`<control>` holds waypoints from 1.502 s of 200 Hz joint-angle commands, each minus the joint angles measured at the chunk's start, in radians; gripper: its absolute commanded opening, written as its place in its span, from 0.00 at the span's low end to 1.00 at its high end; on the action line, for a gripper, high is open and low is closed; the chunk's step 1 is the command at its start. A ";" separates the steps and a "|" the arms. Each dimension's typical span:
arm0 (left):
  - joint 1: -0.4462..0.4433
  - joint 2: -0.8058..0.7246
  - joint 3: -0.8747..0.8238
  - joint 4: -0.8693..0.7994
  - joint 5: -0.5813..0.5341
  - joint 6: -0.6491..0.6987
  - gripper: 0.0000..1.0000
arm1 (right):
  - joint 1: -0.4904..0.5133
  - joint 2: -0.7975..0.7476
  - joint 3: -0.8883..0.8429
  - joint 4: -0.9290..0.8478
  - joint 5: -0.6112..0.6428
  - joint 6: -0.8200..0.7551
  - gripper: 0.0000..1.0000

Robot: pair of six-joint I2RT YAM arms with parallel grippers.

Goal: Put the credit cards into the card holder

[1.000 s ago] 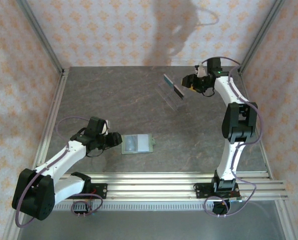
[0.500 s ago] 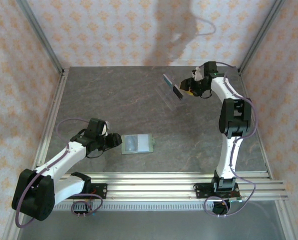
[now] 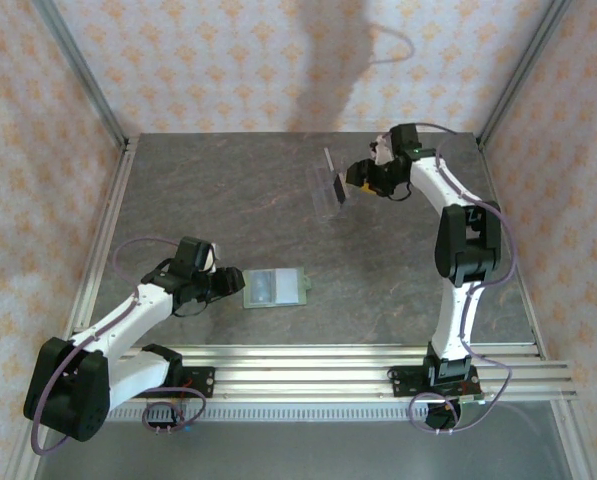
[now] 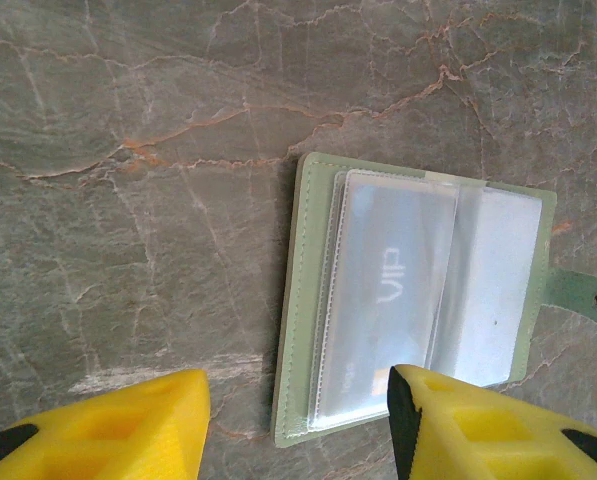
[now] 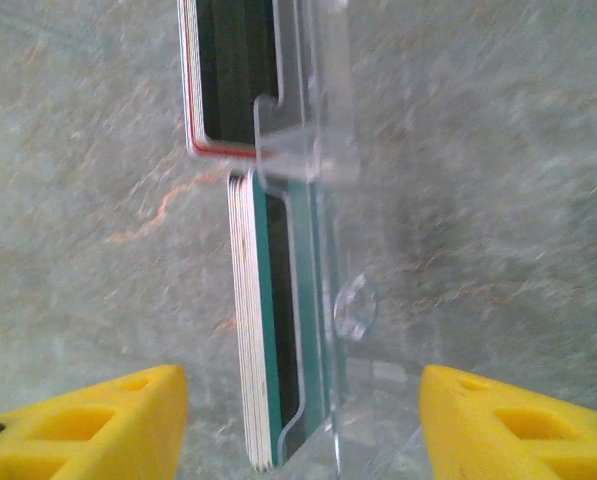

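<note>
Left claw [image 4: 296,425] open at card holder [image 4: 418,290] edge — empty. Right claw [image 5: 303,420] open, straddling credit cards [image 5: 268,350] — no contact.

Tally: one card holder [image 3: 275,288], with one card marked VIP [image 4: 388,290] in its pocket. One clear stand [image 3: 326,188]. Card stacks in the stand: two, an upper stack [image 5: 233,70] and a lower stack [image 5: 273,330]; cards per stack too tightly packed to count. Arms: two, left arm [image 3: 128,320], right arm [image 3: 463,250].
</note>
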 commanded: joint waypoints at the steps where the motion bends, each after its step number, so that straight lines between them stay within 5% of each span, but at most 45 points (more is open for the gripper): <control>1: 0.005 0.014 -0.007 0.034 0.011 -0.010 0.51 | 0.061 -0.019 0.108 -0.079 0.230 -0.065 0.63; 40: 0.005 0.024 0.002 0.024 0.006 -0.007 0.52 | 0.134 0.080 0.295 -0.109 0.470 -0.111 0.75; 50: 0.005 0.026 0.009 0.011 0.008 -0.004 0.51 | 0.146 0.120 0.345 -0.112 0.502 -0.120 1.00; 98: 0.005 0.013 0.013 -0.011 -0.011 -0.014 0.52 | 0.167 0.315 0.594 -0.205 0.493 -0.145 0.99; 240: 0.005 0.055 0.053 -0.064 -0.043 0.011 0.52 | 0.170 0.379 0.643 -0.207 0.752 -0.174 0.99; 300: 0.005 0.055 0.041 -0.058 -0.047 0.005 0.52 | 0.170 0.419 0.704 -0.252 0.630 -0.171 0.98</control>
